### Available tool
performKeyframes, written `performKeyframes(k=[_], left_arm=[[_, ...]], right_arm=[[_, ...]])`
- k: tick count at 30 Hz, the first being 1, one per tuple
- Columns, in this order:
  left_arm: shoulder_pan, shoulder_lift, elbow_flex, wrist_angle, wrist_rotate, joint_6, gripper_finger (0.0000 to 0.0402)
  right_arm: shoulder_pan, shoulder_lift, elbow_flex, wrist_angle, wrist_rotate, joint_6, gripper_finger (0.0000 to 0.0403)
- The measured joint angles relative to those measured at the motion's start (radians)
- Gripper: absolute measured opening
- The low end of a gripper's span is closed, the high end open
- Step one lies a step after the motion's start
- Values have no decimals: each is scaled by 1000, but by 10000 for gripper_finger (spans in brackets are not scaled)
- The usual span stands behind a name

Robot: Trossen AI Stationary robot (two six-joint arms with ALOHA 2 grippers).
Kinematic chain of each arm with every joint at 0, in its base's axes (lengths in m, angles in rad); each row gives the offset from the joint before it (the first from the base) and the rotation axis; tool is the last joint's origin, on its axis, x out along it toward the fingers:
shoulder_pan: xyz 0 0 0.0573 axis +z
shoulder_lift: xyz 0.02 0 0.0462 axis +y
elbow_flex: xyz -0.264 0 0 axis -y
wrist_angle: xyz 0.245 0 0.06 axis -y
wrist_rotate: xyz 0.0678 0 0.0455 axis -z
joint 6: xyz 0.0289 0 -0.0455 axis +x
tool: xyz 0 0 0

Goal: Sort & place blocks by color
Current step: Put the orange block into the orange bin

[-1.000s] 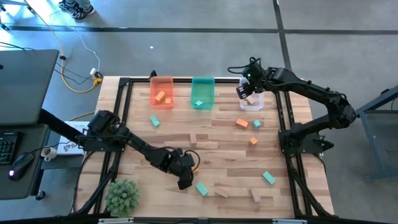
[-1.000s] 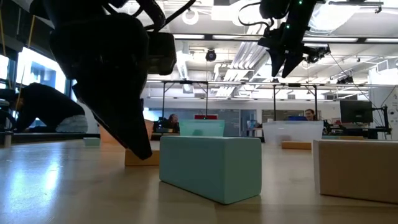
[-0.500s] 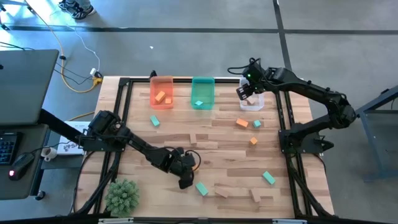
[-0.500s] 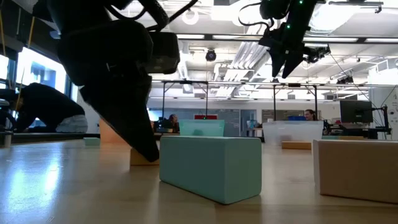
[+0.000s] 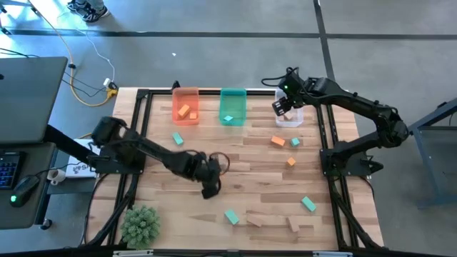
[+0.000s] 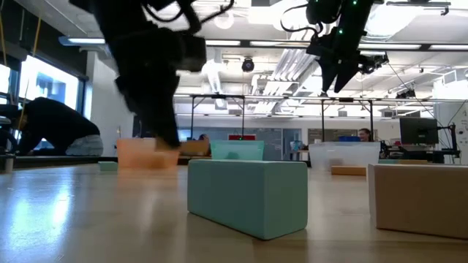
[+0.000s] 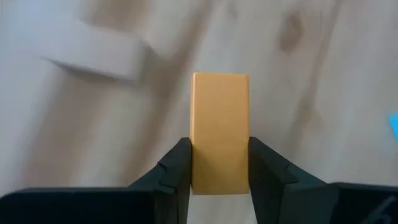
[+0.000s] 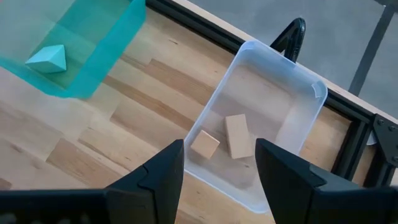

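Down near the middle of the table, the left gripper has an orange block pinched squarely between its two fingers, lifted clear of the wood. Nice centred hold, block standing upright between the pads. Its home looks to be the orange bin at the far edge, where another orange block already lies. To do this well, I'd say carry it high enough to clear the teal block lying on the way, get fully over the bin's opening, and only then let go, low, so it doesn't bounce out. Over on the far side, the right gripper hangs above the clear bin, fingers spread and empty, two tan blocks resting below. Plenty of blocks remain scattered.
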Motion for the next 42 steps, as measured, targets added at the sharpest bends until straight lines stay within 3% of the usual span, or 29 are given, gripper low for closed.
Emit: performKeyframes(k=[11, 18, 34, 42], left_arm=[[233, -261, -21, -122, -122, 107, 92], [416, -354, -31, -169, -166, 148, 92], [809, -355, -31, -185, -144, 282, 92], [961, -333, -31, -185, -62, 292, 92]], right_arm=[[21, -1, 0, -18, 6, 0, 185], [54, 0, 0, -19, 8, 3, 185], [72, 0, 0, -25, -4, 106, 185], [104, 0, 0, -25, -40, 210, 185]])
